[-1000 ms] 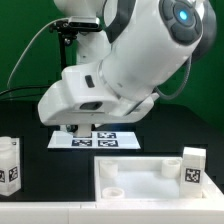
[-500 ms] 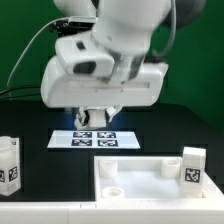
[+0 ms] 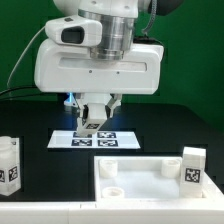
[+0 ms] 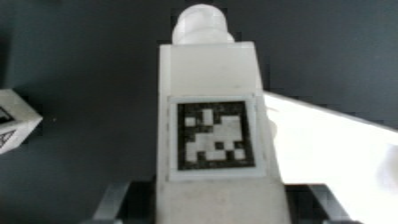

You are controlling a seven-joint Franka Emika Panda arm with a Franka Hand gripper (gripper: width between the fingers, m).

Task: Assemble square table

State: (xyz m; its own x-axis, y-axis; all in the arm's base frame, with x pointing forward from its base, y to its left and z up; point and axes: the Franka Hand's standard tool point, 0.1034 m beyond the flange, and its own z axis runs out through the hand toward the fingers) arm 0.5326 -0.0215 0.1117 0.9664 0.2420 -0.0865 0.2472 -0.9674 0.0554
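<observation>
My gripper [image 3: 94,116] hangs above the marker board [image 3: 95,139], near the middle of the bench [image 3: 175,125], with its two fingers clamped on one table leg [image 4: 214,120]. In the wrist view that leg fills the frame: a white, square-sided block with a black-and-white tag on the face toward the camera and a rounded peg [image 4: 201,25] at its far end. It looks like stiff, light, smooth plastic. I judge it will not bend or crush, but it could slide or twist between my pads. Gripping across two flat sides, well clear of the peg, seems right, leaving the peg end free for a socket. The square tabletop [image 3: 150,178] lies flat at the bench's near edge, toward the exterior view's right, rim up, with round corner sockets [image 3: 112,188] showing. A second leg [image 3: 193,168] stands upright at its near corner on the exterior view's right. A third leg [image 3: 9,165] stands by the bench's near corner on the exterior view's left, well apart from the slab.
</observation>
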